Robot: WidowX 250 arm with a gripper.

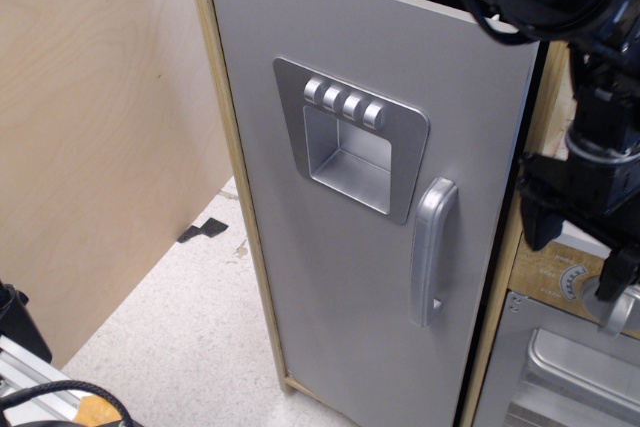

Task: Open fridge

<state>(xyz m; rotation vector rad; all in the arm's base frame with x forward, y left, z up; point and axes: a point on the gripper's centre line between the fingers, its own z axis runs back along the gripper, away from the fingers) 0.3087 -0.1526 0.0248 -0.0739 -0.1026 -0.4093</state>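
The fridge [340, 277] fills the middle of the view, with a light wood frame and a flat silver-grey door. The door has a recessed dispenser panel [350, 142] with four buttons and a curved vertical silver handle [432, 252]. A dark gap runs along the door's right edge, so the door stands slightly ajar. My gripper [578, 247] hangs at the right edge of the view, to the right of the door and clear of the handle. Its black fingers [537, 222] are spread apart and hold nothing.
A smaller silver oven door [560, 367] with a dial [572, 282] and a handle [618, 309] sits at the lower right, just below my gripper. A plywood wall [100, 127] stands on the left. The speckled floor [180, 337] lies in front.
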